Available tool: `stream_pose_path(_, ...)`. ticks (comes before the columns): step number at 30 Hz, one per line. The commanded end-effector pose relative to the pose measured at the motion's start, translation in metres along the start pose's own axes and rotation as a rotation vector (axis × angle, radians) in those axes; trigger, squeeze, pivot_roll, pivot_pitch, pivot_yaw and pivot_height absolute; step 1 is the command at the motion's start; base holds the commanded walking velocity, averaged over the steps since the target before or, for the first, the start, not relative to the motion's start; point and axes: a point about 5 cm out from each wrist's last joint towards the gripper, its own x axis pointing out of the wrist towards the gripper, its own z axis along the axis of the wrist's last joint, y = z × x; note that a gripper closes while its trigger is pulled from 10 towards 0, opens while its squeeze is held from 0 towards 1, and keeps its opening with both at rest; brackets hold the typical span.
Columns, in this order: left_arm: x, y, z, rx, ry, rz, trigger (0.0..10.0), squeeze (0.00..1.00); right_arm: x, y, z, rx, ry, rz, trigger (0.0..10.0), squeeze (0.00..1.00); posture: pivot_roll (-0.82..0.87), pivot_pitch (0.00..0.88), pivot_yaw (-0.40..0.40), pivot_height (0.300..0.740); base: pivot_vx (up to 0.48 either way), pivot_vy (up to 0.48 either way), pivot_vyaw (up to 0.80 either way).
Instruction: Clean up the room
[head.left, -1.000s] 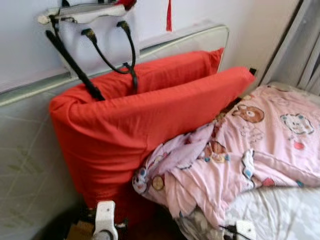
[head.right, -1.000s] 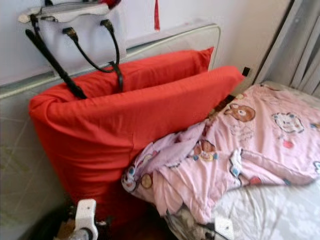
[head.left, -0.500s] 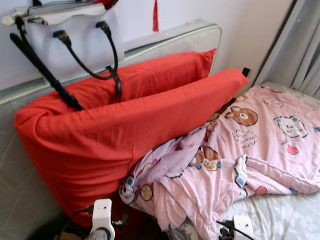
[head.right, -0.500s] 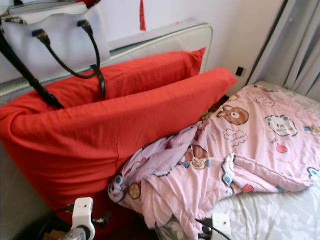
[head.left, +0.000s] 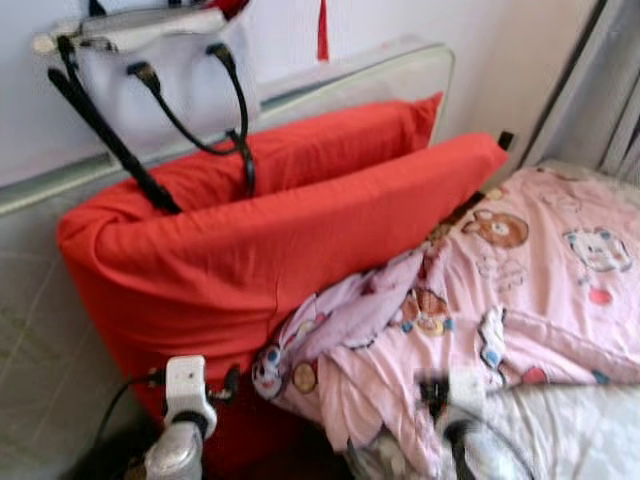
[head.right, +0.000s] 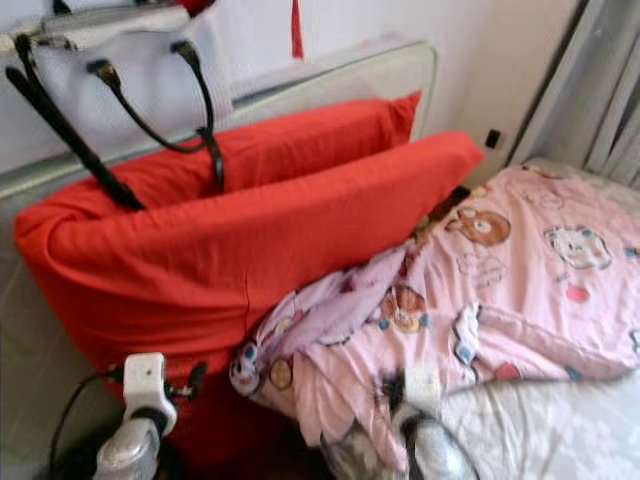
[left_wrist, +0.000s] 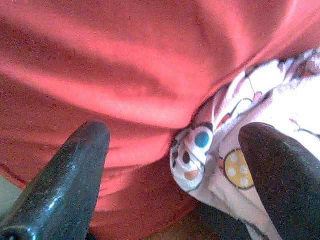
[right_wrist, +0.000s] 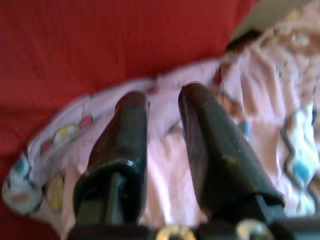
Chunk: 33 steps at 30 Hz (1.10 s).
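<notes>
While both arms reach toward the bed, no readable writing or label shows on anything.

Crumpled pink cartoon-print quilt (head.left: 470, 310) lies bunched on the bed against a folded upright red fabric pad (head.left: 270, 250) — bear and round motifs visible. Left gripper (left_wrist: 175, 165) fingers spread wide, facing pad and quilt edge; right gripper (right_wrist: 165, 140) fingers nearly together — nothing pinched — over the quilt.

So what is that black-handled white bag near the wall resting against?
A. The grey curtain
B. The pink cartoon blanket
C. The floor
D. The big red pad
D. The white bag sits up by the wall with its black straps draped onto the top of the red pad, while the pink blanket lies lower down, in front of it, on the bed.
</notes>
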Motion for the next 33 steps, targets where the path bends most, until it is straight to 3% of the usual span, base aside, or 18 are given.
stream_pose_path(1, -0.002, 0.006, 0.0, -0.009, -0.012, 0.007, 10.0, 0.0, -0.014, -0.001, -0.02, 0.024, 0.063, -0.023, 10.0, 0.0, -0.09, 0.0, -0.012, 0.74, 0.0, 0.0, 0.0)
stream_pose_path(9, -0.009, 0.002, 0.005, -0.038, -0.083, 0.005, 10.0, 0.0, -0.023, -0.003, -0.022, 0.042, 0.03, -0.079, 10.0, 0.0, -0.07, 0.0, -0.031, 0.74, 0.0, 0.0, 0.0)
stream_pose_path(22, 0.002, -0.003, 0.022, -0.065, -0.12, 0.0, 10.0, 0.0, -0.013, -0.008, -0.015, 0.015, 0.052, -0.076, 10.0, 0.0, -0.07, 0.0, -0.041, 0.671, 0.0, 0.0, 0.0)
stream_pose_path(33, 0.0, -0.005, 0.023, -0.068, -0.123, -0.001, 10.0, 0.0, -0.012, -0.003, -0.017, 0.009, 0.072, -0.062, 10.0, 0.0, -0.05, 0.0, -0.048, 0.671, 0.0, 0.0, 0.0)
